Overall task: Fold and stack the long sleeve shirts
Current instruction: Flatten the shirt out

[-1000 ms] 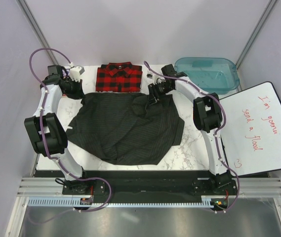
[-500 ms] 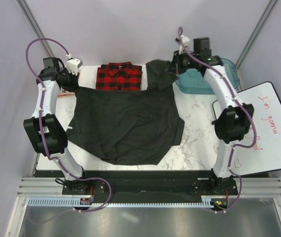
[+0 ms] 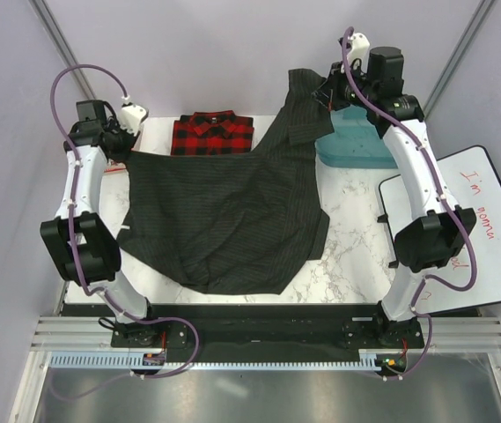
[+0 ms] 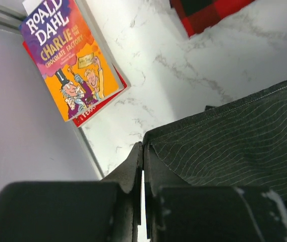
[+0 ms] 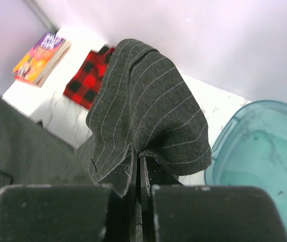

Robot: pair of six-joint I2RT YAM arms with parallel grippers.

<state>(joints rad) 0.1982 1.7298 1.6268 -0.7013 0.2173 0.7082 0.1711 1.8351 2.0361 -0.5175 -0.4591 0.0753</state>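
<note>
Right gripper [image 5: 137,166]: jaws pinched tight on a fold of the charcoal pinstripe shirt [image 3: 224,220]; the cloth bunches up over the fingertips and hangs down on both sides; this claw is high above the far right corner of the marble table [image 3: 356,247], by the left edge of the teal bin [image 3: 356,150]
Left gripper [image 4: 142,151]: jaws closed to a slit on the hemmed corner of the same shirt; the corner is clamped between the two dark fingers, raised well over the far left of the table
Pinstripe shirt: stretched between the two claws along its far edge — left corner lower, right corner raised, so the edge slopes upward to the right; the rest lies spread and rumpled across the middle of the table, its near edge close to the arm bases
Plaid flannel shirt [image 3: 212,134]: red and black, folded into a neat rectangle with the collar at the far side; it lies flat at the far edge of the table, between the two claws; the taut edge of the pinstripe shirt runs just in front of it
Book [image 4: 70,60]: a Roald Dahl paperback, Charlie and the Chocolate Factory, flat at the far left corner — apart from both shirts
Whiteboard [image 3: 479,238]: off the right side of the table, red handwriting on it
</note>
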